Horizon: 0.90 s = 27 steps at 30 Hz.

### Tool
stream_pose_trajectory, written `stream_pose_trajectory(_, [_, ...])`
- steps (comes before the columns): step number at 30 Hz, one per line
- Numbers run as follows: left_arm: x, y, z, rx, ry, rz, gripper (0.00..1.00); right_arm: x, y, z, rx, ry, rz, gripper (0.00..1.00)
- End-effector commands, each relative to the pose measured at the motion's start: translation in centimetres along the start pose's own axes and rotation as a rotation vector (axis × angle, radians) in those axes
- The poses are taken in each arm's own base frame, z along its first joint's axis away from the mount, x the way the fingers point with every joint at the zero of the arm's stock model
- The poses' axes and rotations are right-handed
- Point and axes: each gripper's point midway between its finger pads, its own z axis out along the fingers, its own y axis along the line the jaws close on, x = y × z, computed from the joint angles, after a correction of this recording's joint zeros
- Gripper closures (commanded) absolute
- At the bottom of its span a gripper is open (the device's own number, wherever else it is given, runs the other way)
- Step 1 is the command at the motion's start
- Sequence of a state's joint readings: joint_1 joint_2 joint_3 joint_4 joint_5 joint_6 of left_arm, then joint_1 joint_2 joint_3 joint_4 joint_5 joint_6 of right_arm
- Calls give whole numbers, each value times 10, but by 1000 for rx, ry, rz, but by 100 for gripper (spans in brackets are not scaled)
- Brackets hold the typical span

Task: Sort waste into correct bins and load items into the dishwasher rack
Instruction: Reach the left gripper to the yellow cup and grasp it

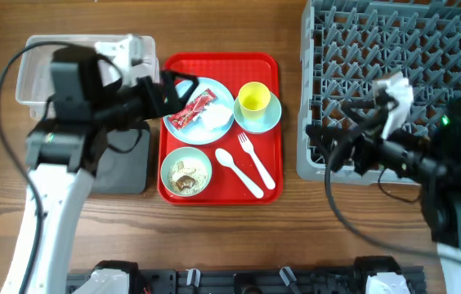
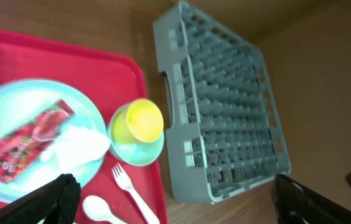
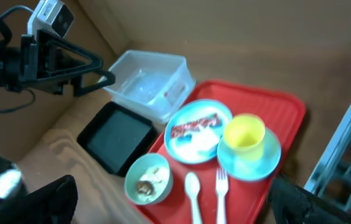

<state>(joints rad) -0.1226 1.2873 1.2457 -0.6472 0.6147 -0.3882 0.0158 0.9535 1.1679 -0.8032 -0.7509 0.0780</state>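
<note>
On the red serving tray, the pale blue plate [image 1: 222, 94] holds the red wrapper [image 1: 191, 110] and white tissue [image 1: 214, 119]. The yellow cup [image 1: 253, 98] stands in the small blue bowl [image 1: 274, 114]. The green bowl [image 1: 166, 167] holds food scraps [image 1: 188, 175]. The white spoon [image 1: 239, 171] and fork [image 1: 257, 159] lie beside it. My left gripper [image 1: 183, 88] is open and empty, above the plate's left edge. My right gripper [image 1: 322, 147] is open and empty, by the front-left corner of the grey rack [image 1: 394, 82]. The clear tub [image 1: 34, 77] and black tray [image 1: 120, 167] are at the left.
The red serving tray [image 1: 218, 189] lies between the bins and the rack. In the right wrist view the left arm hangs over the clear tub [image 3: 147, 84]. Bare wooden table runs along the front edge.
</note>
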Motion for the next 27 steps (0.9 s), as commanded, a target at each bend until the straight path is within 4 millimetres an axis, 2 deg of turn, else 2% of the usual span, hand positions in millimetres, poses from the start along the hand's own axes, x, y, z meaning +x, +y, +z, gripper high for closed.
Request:
stream_pose_trajectory(1, [23, 8, 50, -87, 104, 16, 4, 6, -27, 12, 89, 55, 198, 0])
stream_pose_trajectory(6, [49, 31, 111, -283, 146, 129, 10, 19, -46, 26, 125, 124, 284, 0])
stream_pose_trajectory(9, [62, 34, 142, -311, 161, 175, 18, 21, -50, 28, 141, 133, 323, 0])
stream_pose_trajectory(14, [71, 44, 183, -327, 149, 212, 20, 26, -52, 28, 158, 146, 360, 0])
stream_pose_trajectory(18, [66, 48, 194, -335, 153, 208, 24, 32, -51, 27, 162, 168, 378, 0])
stream_pose_trajectory(25, [40, 38, 201, -389, 202, 250, 25, 34, -51, 26, 164, 177, 385, 0])
stream_pose_trajectory(27, [40, 40, 206, -394, 208, 247, 29, 34, -51, 26, 163, 177, 385, 0])
